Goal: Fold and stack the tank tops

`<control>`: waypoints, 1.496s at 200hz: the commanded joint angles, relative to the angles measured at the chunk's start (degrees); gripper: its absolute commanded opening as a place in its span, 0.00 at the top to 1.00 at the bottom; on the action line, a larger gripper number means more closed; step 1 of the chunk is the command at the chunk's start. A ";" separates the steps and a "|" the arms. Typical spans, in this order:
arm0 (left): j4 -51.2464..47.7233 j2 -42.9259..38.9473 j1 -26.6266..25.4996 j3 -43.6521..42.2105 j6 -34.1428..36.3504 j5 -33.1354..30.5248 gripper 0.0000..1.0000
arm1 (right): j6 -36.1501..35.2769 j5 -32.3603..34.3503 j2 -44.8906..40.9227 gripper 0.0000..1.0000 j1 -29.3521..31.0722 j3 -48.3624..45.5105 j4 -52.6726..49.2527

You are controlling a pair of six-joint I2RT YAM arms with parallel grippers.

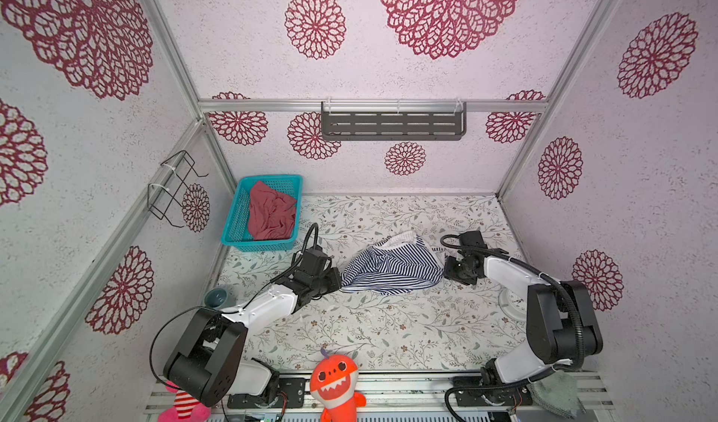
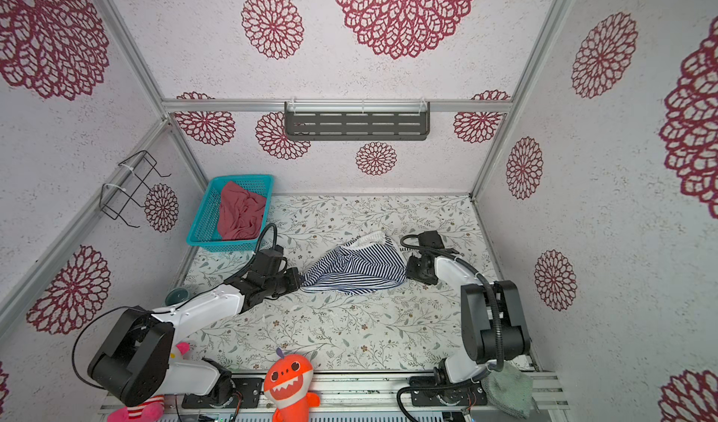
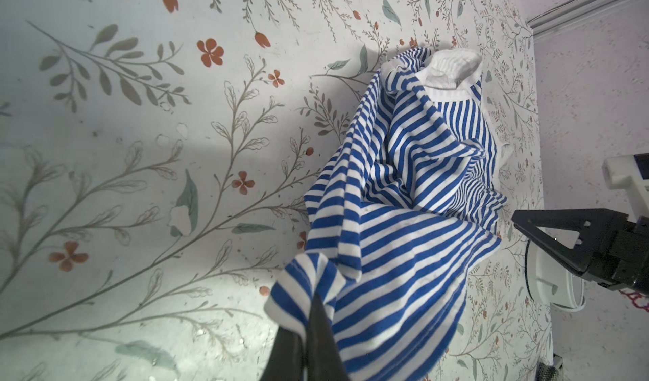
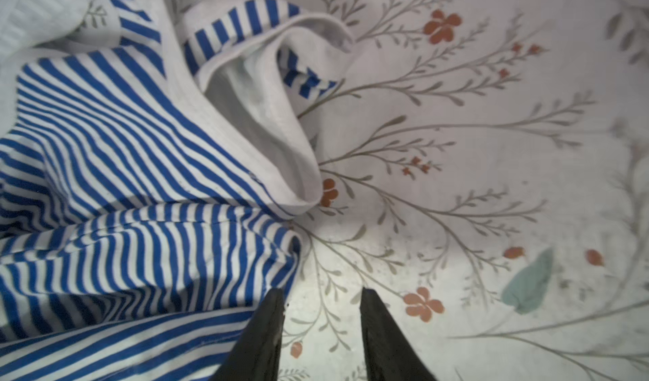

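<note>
No legible text, no labels, no brand marks, no numbers, no signs

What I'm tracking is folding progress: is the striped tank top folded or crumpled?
Crumpled, not folded: the striped tank top lies bunched in uneven wrinkles on the table, one corner pinched in the left gripper.

Our left claw (image 3: pixel 313 307), matt black plastic, pinches the striped tank top (image 3: pixel 404 221), a soft matt knit cloth. Beyond that claw we see the rose tank top (image 1: pixel 272 214), limp matt cloth, in a teal plastic mesh basket (image 1: pixel 233 222). Under the claw the tabletop (image 1: pixel 388 330) looks smooth.
</note>
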 commanded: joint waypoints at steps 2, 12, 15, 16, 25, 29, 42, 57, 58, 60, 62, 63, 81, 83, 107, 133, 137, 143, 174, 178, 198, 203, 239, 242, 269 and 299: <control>1.67 0.64 -0.05 -0.14 -0.34 0.77 1.00 | 1.27 -5.13 0.28 0.59 0.42 0.14 4.74; 1.79 1.00 0.00 -0.16 -0.48 0.98 1.00 | 1.67 -6.62 0.72 0.59 0.48 0.19 5.69; 1.83 1.12 -0.02 -0.14 -0.47 0.96 1.00 | 1.87 -6.95 0.82 0.59 0.46 0.24 5.89; 1.83 1.14 0.00 -0.19 -0.45 0.96 1.00 | 1.89 -7.04 0.92 0.59 0.48 0.27 5.90; 1.92 1.10 -0.06 -0.23 -0.48 0.95 1.00 | 2.22 -7.08 1.56 0.59 0.45 0.54 5.90; 1.92 1.16 -0.01 -0.23 -0.56 0.84 1.00 | 2.25 -6.67 1.93 0.59 0.44 0.78 5.49; 1.94 1.08 0.02 -0.22 -0.44 0.61 1.00 | 2.27 -4.51 2.80 0.59 0.38 1.10 4.58; 1.93 0.83 0.04 -0.14 -0.52 0.52 1.00 | 1.95 -1.52 3.29 0.58 0.35 1.17 2.70; 1.92 0.82 0.03 -0.10 -0.52 0.52 1.00 | 1.89 -1.34 3.29 0.57 0.34 1.17 2.55; 1.95 0.75 0.07 -0.06 -0.52 0.50 1.00 | 1.85 -0.85 3.30 0.57 0.33 1.17 2.33; 1.91 0.73 0.04 -0.06 -0.52 0.45 1.00 | 1.79 -0.49 3.30 0.56 0.33 1.17 2.18; 1.87 0.73 0.03 -0.05 -0.52 0.44 1.00 | 1.68 -0.34 3.30 0.56 0.32 1.21 2.12; 1.97 0.70 0.12 0.03 -0.47 0.43 1.00 | 1.32 -0.66 2.87 0.51 0.29 0.19 3.33; 1.98 0.70 0.11 0.03 -0.46 0.47 1.00 | 1.31 -0.93 2.89 0.51 0.32 0.09 3.60; 1.93 1.14 0.11 0.30 -0.52 0.53 1.00 | 1.98 -4.06 3.90 0.56 0.38 -0.50 6.58; 1.84 0.98 0.12 0.62 -0.52 0.17 1.00 | 1.12 -4.15 3.26 0.81 0.37 -0.03 6.54; 1.77 0.92 0.12 0.84 -0.44 0.10 1.00 | 0.78 -3.67 2.92 0.85 0.27 0.14 6.17; 1.67 0.94 0.11 1.20 -0.32 0.00 1.00 | 0.19 -2.86 2.42 0.91 0.24 0.64 5.42; -0.13 0.81 0.42 5.12 1.80 -0.89 1.00 | -3.68 1.16 -0.78 1.00 0.26 4.98 -0.81; -0.95 0.55 0.50 5.98 2.31 -1.32 1.00 | -4.17 1.56 -1.37 1.00 0.27 5.88 -2.07; -6.80 -1.13 1.31 13.45 7.56 -5.19 1.00 | -6.37 3.18 -5.12 1.00 0.30 10.99 -7.19; -8.75 -1.50 1.39 15.95 9.31 -6.43 1.00 | -6.89 3.58 -6.10 1.00 0.29 12.39 -8.50; -19.51 -2.90 1.50 35.43 19.87 -14.81 1.00 | -10.24 4.98 -14.37 1.00 0.38 22.32 -13.79; -20.12 -3.10 1.47 36.81 20.56 -15.21 1.00 | -10.44 5.10 -15.12 1.00 0.34 23.14 -14.04; -23.86 -6.51 0.48 46.72 27.27 -21.28 1.00 | -11.70 6.82 -21.13 1.00 0.35 30.69 -15.91; -29.46 -9.76 -2.59 55.53 31.60 -26.64 1.00 | -11.03 4.50 -24.91 1.00 0.33 37.42 -18.93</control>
